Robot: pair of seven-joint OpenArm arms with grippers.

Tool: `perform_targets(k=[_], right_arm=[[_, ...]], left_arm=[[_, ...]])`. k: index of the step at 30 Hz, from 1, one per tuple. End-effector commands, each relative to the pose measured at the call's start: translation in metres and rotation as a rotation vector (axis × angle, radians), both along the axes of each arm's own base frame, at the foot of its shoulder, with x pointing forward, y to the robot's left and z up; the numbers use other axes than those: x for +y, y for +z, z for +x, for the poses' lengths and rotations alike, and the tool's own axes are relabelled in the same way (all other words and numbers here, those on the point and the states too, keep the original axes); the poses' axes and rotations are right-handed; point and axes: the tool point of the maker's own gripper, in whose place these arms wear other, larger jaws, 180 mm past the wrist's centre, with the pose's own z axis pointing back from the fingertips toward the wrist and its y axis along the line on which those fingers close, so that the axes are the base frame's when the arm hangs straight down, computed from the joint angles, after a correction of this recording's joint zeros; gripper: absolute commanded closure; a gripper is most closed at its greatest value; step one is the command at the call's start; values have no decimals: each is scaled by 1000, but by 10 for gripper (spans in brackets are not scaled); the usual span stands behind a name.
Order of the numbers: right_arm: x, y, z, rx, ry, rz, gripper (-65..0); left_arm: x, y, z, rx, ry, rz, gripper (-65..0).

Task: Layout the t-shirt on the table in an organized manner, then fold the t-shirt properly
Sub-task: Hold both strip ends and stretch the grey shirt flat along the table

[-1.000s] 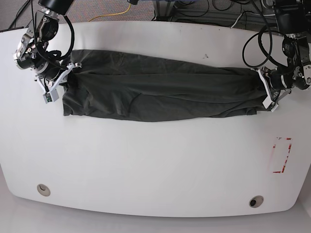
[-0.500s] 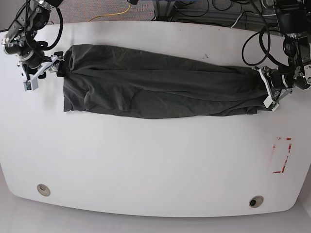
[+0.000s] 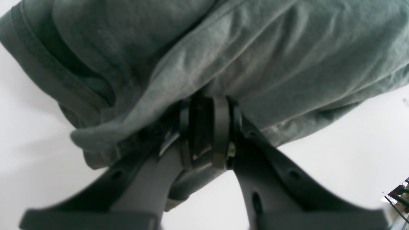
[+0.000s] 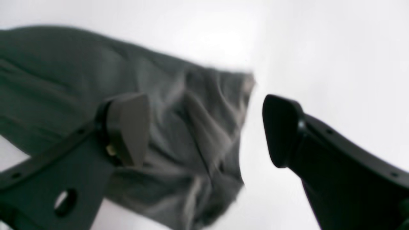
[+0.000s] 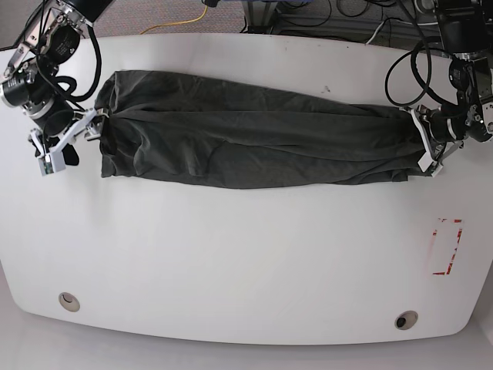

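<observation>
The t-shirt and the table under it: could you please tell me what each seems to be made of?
The t-shirt looks like soft knit cloth, probably cotton jersey, matte and dark grey-green: it bunches into wrinkles, and the left wrist view shows a stitched hem. The table looks like a hard white laminate or plastic top with a glossy finish: it throws soft glare and shows small dark scuffs. Neither material can be confirmed by sight.

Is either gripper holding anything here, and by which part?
The left gripper is shut on the bunched end of the t-shirt. The right gripper is open at the other end, holding nothing.
</observation>
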Motion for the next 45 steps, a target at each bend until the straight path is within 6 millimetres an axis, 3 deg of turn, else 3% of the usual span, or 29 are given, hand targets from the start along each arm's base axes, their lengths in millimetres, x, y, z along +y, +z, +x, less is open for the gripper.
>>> perform_targets(k=[1,9,11,20,30,38,45], right_arm=[[17,-3,15,-14,33,62,-436],[37,-55,33,122,61,229,-116],[42,-68,34,146,61,269,-78],[16,-97,22,199,17,280,-94],[-18,-108,10,239,-34,249,-94],[-19,-89,20,180,-14,218,-94],[-3,-49,27,116,79,106,-94]], left_arm=[[18,-7,-15,80,-3,88,-74],[18,-7,-15,80,-3,88,-74],[18,-7,-15,80,-3,88,-74],[19,-7,-15,79,-1,88,-74],[19,-7,-15,79,-1,88,-74],[18,-6,-14,74,-4,86,-74],[16,30,7,-32,-40,140,-76]])
